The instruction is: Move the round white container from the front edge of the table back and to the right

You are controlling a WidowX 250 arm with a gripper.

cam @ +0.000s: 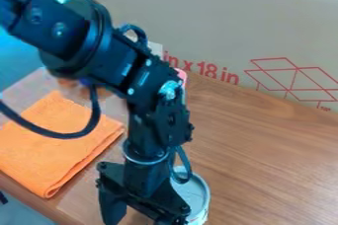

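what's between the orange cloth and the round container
In the camera view, the black tool hangs between the orange cloth and the round container, partly hiding the container, with wooden table showing beside the cloth.

I get fairly bright, diffuse light: a pale sheen on the brown wood-grain tabletop (271,155), small highlights on the black jointed robot arm (69,34), and even light across the tan cardboard panel (218,19).
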